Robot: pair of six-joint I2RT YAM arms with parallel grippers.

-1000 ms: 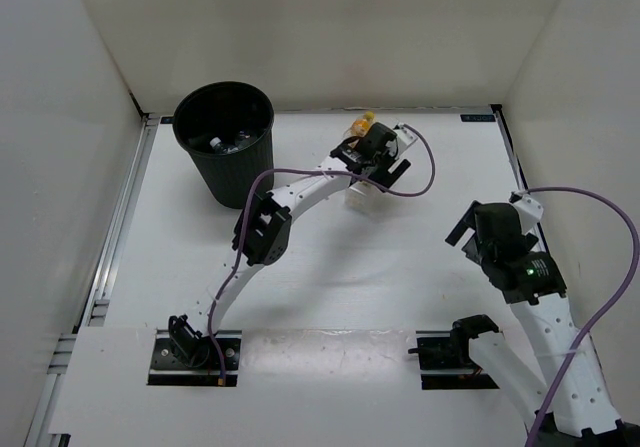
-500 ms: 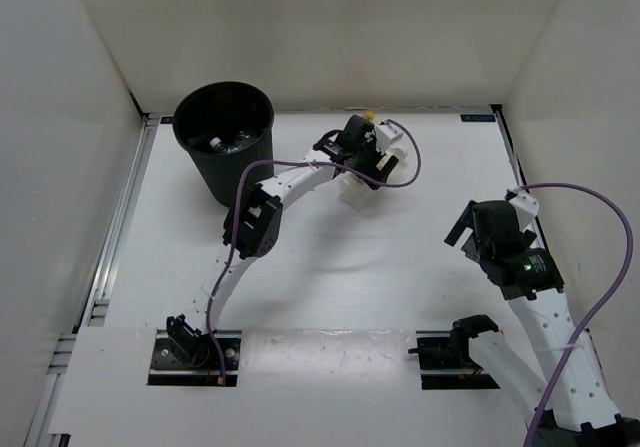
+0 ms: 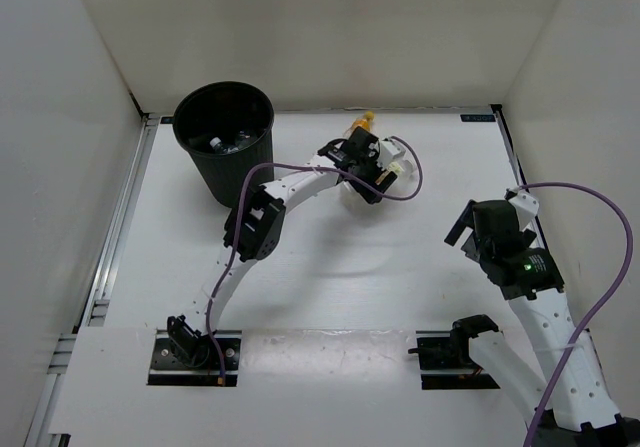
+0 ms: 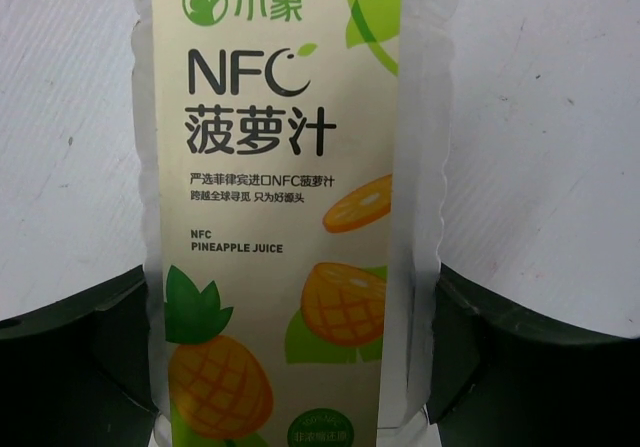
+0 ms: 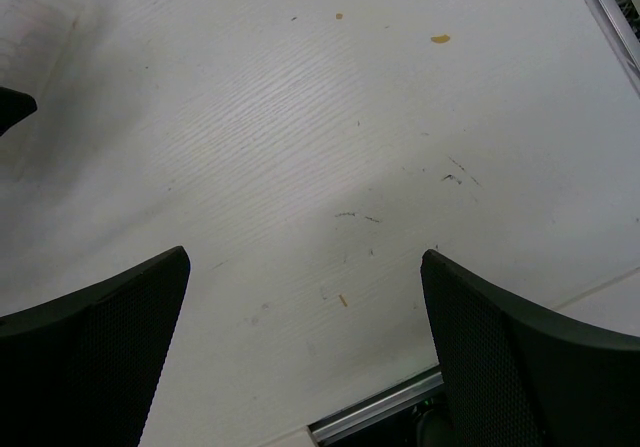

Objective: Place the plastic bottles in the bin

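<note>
My left gripper [image 3: 362,162] is shut on the white-and-orange labelled pineapple juice bottle [image 4: 270,167]. Its dark fingers [image 4: 520,357] press the bottle's two sides. In the top view only a bit of the bottle's pale body shows past the wrist, at the back middle of the table. The black ribbed bin [image 3: 228,172] stands at the back left, left of that gripper, with clear bottles [image 3: 222,145] lying inside. My right gripper [image 3: 468,229] is open and empty over bare table [image 5: 305,297] at the right.
White walls close in the table on the left, back and right. A metal rail [image 3: 125,217] runs along the left edge. The left arm's purple cable [image 3: 400,189] loops beside the held bottle. The right wrist view shows a metal edge strip [image 5: 380,412] below the open fingers.
My left wrist has shifted a little to the front and down, and turned, with the bottle now in its grip; another bottle's orange cap shows again. The right arm has not moved.
</note>
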